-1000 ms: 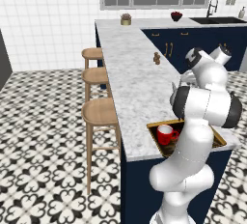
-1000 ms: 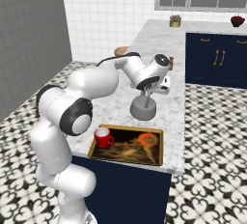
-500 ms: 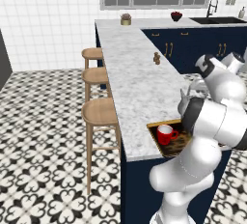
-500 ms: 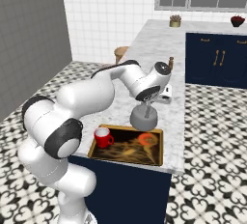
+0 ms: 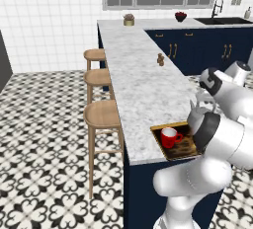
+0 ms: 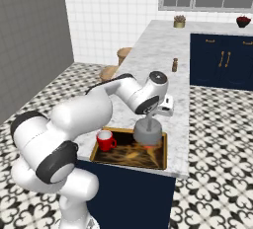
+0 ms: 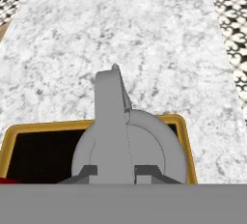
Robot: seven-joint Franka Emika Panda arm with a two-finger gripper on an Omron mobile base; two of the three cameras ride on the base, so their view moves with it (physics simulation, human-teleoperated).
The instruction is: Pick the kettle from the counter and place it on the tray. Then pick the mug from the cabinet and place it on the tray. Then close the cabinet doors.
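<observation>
Two objects occupied the tray (image 6: 163, 150) at this moment: the mug (image 6: 105, 140), sitting well off to one side of the pincer, and the kettle (image 6: 147, 134), directly beneath it. The pincer (image 6: 148, 122) stood closed on the kettle's broad arched handle, its jaws held well apart, which suits so broad a handle. In the hand view the kettle (image 7: 129, 150) hung straight below the fingertips, with the tray (image 7: 185, 136) and its golden rim showing around the kettle's far side, so the kettle lay near the tray's end farthest from the mug. That spacing likely left room so neither piece knocked the other. Whether the kettle's base already rested on the tray or hung just above it could not be told. Beyond the pincer stretched the marbled counter (image 7: 135, 30), and the tray sat at the counter's near end, probably to keep it within easy reach of the arm. Judging by this, both placings looked nearly complete; releasing the handle seemingly remained.
</observation>
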